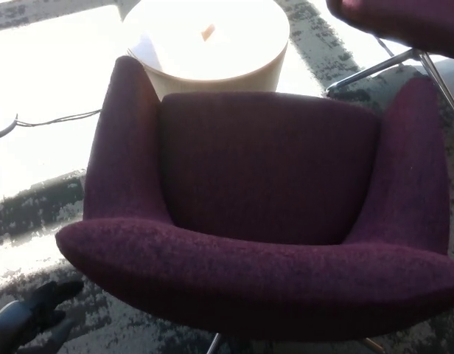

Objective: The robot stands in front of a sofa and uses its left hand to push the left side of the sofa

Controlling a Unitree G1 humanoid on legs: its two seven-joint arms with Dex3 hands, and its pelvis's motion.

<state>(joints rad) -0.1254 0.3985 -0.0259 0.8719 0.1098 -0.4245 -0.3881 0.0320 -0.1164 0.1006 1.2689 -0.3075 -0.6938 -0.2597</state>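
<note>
Currently the sofa (264,199) stands mid-floor on patterned carpet (35,214), facing away from the camera. Left hand (28,317) sits low at the bottom-left corner, apart from the sofa, fingers spread and empty. Beyond: round table (208,44), cable (54,119), second chair (404,22) at the top-right.

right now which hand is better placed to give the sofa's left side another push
Left. The left hand sits low at the picture's bottom-left, just off the purple sofa and near its left back edge. The right hand isn't in view at all.
</note>
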